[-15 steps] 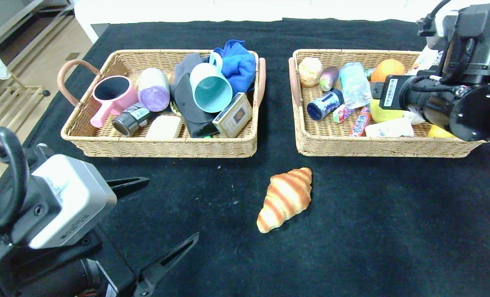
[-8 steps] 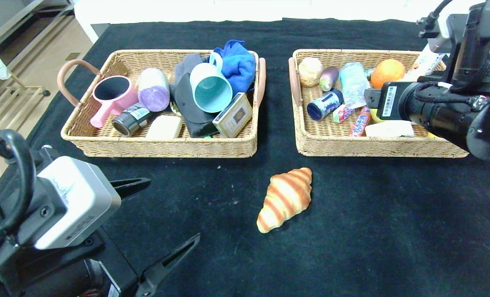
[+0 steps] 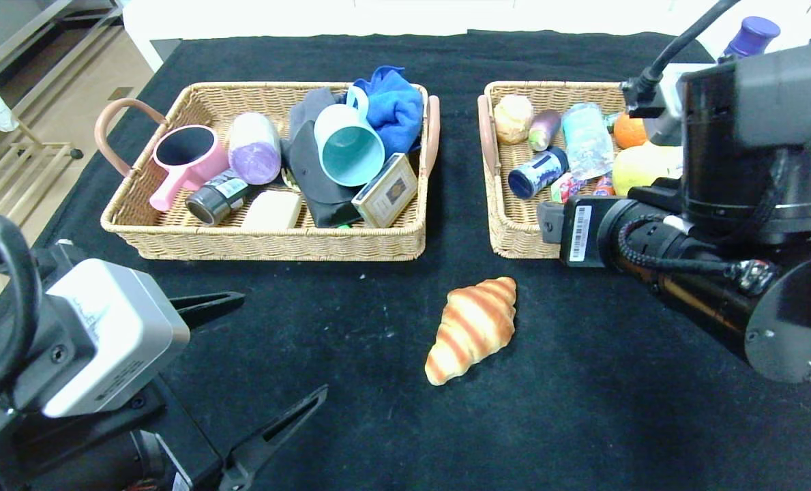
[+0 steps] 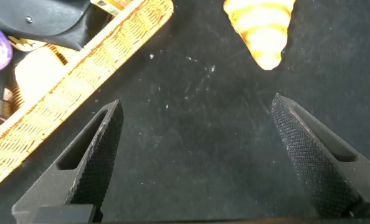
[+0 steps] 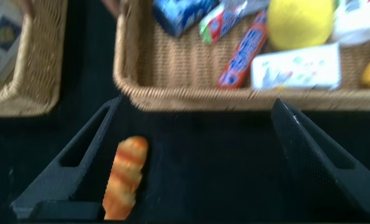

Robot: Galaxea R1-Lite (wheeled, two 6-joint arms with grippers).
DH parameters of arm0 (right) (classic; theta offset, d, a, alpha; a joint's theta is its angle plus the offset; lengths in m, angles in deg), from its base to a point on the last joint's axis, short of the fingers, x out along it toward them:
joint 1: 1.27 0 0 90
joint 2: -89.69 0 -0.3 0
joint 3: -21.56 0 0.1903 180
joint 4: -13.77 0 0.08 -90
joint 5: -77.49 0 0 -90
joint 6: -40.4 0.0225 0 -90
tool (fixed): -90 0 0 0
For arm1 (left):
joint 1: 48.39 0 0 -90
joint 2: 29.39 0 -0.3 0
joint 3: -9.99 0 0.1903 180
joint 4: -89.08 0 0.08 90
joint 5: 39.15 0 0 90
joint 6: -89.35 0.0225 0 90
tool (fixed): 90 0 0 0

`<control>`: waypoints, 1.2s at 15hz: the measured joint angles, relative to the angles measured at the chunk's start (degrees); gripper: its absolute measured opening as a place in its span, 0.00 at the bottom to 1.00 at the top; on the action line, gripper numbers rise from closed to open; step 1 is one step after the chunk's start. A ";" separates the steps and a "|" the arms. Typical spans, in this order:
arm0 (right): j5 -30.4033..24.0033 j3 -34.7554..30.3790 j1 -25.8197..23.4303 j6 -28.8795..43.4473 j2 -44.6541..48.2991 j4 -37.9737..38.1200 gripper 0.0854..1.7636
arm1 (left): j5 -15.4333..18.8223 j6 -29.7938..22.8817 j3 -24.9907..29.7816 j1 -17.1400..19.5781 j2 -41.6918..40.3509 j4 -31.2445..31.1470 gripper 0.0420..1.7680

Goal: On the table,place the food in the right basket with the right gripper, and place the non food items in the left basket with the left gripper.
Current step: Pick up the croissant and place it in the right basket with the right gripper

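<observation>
The golden striped croissant (image 3: 472, 329) lies alone on the black table (image 3: 582, 423) in front of the gap between the baskets. It also shows in the right wrist view (image 5: 124, 177). My right gripper (image 5: 194, 115) is open and empty over the table in front of the right basket (image 3: 514, 239), to the right of the croissant. The lemon (image 3: 640, 167), water bottle (image 3: 586, 140) and white carton (image 5: 296, 66) lie in that basket. My left gripper (image 3: 284, 344) is open and empty near the front left. The purple roll (image 3: 254, 157), pale blue mug (image 3: 347, 146) and card box (image 3: 386, 189) lie in the left basket (image 3: 173, 245).
The left basket also holds a pink mug (image 3: 185, 157), a dark bottle (image 3: 215, 198), a blue cloth (image 3: 395, 102) and a black cloth (image 3: 313, 174). The right basket also holds an orange (image 3: 627, 131), a blue can (image 3: 538, 172) and candy. The table's left edge drops to the floor.
My right arm has swung out from above the right basket to the table in front of it, nearer the croissant. The left arm has barely shifted.
</observation>
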 joint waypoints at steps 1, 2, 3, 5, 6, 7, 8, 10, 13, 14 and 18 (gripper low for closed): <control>-0.07 0.74 0.61 2.06 -0.55 2.13 0.96 | -0.02 -0.02 -0.11 0.05 -0.20 0.05 0.97; -0.33 1.99 0.94 4.91 -1.26 5.10 0.96 | -0.02 0.00 -0.24 0.13 -0.60 0.11 0.97; -0.74 3.45 1.13 8.18 -1.97 9.29 0.96 | 0.01 0.06 -0.30 0.16 -1.05 0.11 0.97; -3.78 7.86 2.15 16.24 -3.57 19.54 0.96 | 0.04 0.06 -0.52 0.20 -2.15 0.13 0.97; -5.86 10.36 2.73 20.00 -4.46 24.28 0.96 | 0.04 0.09 -0.61 0.17 -2.67 0.11 0.97; -7.80 12.87 3.25 23.26 -5.47 28.22 0.96 | 0.06 0.13 -0.77 0.17 -3.22 0.13 0.97; -9.36 15.30 3.72 25.70 -6.69 30.89 0.96 | 0.06 0.16 -0.90 0.17 -3.83 0.09 0.97; -10.52 18.62 4.00 27.54 -8.90 32.52 0.96 | 0.11 0.77 -1.12 0.17 -4.90 0.07 0.97; -12.96 21.36 4.50 29.07 -11.26 32.66 0.96 | 0.04 1.71 -1.38 0.17 -6.45 0.11 0.97; -13.70 22.20 4.66 30.03 -11.98 32.63 0.96 | 0.00 1.84 -1.43 0.17 -6.91 0.09 0.97; -15.02 23.34 4.02 32.20 -14.56 32.71 0.96 | 0.01 2.73 -1.65 0.16 -8.44 0.02 0.97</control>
